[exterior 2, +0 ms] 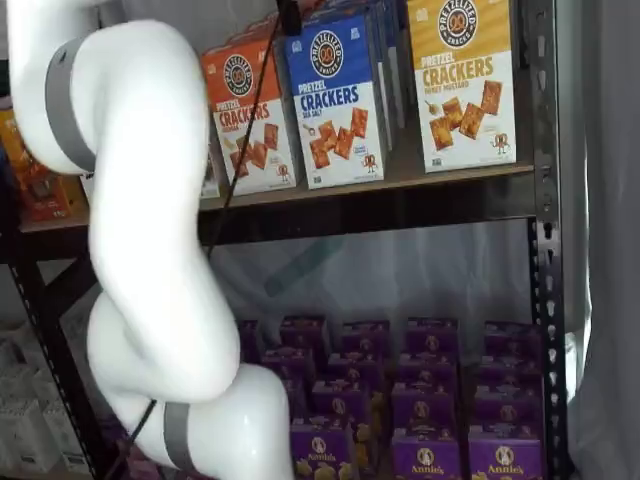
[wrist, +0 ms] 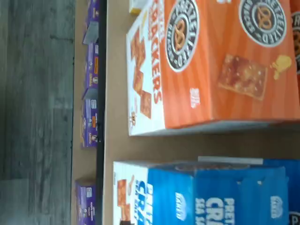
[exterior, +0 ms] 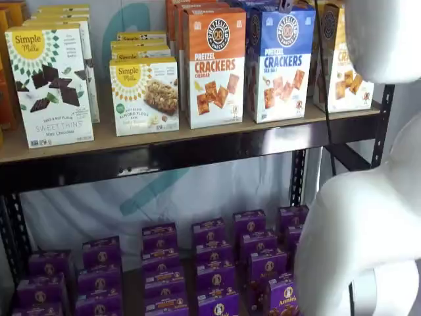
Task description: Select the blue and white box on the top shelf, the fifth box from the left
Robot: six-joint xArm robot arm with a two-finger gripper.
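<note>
The blue box (exterior: 279,62) stands untouched on the top shelf (exterior: 164,141), at 3 o'clock of the orange box (exterior: 213,66). The pincer (exterior 2: 290,15) is seen only as a dark tip above it; by all signs spread. Descent, gripping and withdrawal are judged outstanding.

Even, bright light; soft blur in the wrist view.

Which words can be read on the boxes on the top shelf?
Blue and white box: "PRETZEL CRACKERS SEA SALT"
Orange-topped box: "PRETZEL CRACKERS"
Yellow-topped box: "PRETZEL CRACKERS"
Dark-cookie box: "Simple Mills", "SWEET THINS"
Bar box: "Simple Mills"
Smaller print: partly readable.
</note>
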